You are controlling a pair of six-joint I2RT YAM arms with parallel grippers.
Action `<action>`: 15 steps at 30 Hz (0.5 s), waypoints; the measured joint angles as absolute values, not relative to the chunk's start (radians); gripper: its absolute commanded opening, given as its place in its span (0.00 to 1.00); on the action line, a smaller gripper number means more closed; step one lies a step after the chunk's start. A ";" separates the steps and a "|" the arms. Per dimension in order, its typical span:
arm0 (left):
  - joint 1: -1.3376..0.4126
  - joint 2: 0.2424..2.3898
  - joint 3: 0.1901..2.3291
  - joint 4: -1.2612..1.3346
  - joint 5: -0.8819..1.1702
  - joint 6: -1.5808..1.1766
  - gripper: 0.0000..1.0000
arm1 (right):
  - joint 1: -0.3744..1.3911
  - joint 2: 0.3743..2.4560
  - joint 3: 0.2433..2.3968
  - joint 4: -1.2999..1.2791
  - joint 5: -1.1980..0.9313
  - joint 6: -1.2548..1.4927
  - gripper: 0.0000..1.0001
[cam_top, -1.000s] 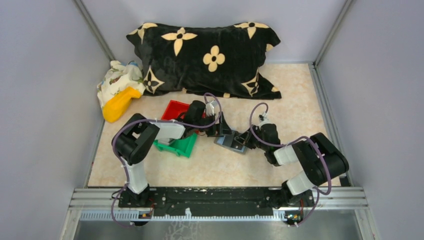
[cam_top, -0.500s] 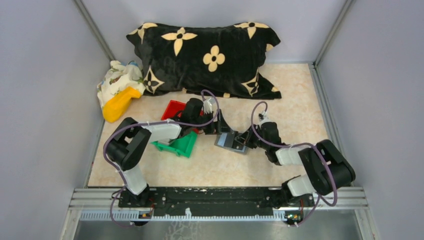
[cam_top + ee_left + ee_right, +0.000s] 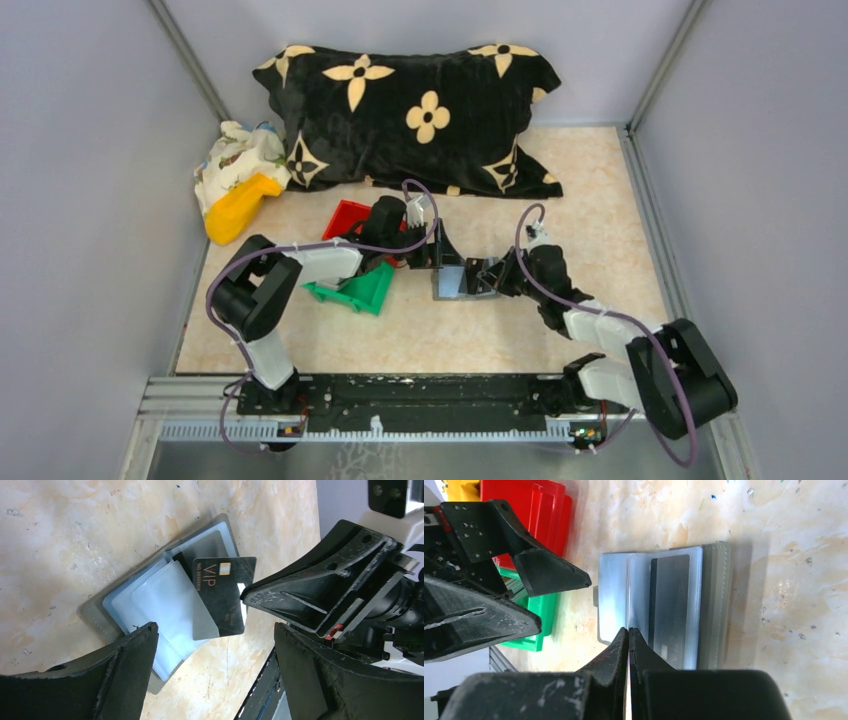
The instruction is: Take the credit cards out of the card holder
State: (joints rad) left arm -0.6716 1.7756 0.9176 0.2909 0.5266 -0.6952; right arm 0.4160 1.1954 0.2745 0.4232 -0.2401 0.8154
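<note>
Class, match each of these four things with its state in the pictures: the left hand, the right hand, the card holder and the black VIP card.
Things:
1. left hand
2. right hand
3. card holder
4. black VIP card

States:
A. shut
B. lies unfolded, inner face up
C. open
D. sticks partly out of a clear sleeve

Pairs: 1-C, 2-A, 3-B, 4-D

card holder [image 3: 155,600]: glossy clear plastic sleeves | card [image 3: 222,592]: glossy black | fingers [image 3: 115,675]: scuffed matt plastic
</note>
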 measured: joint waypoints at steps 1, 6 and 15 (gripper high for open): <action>-0.672 1.776 0.918 0.291 0.527 -0.695 0.91 | 0.416 1.171 0.274 0.405 -0.232 0.810 0.00; -0.672 1.776 0.918 0.294 0.529 -0.699 0.91 | 0.405 1.065 0.268 0.321 -0.203 0.784 0.00; -0.665 1.718 0.887 0.340 0.545 -0.698 0.93 | 0.368 0.928 0.268 0.182 -0.181 0.748 0.00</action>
State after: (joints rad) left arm -0.6647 1.7184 0.8867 0.3405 0.5446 -0.6979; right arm 0.3679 0.9276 0.2680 0.1822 -0.1814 0.7479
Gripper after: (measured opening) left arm 0.924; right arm 0.006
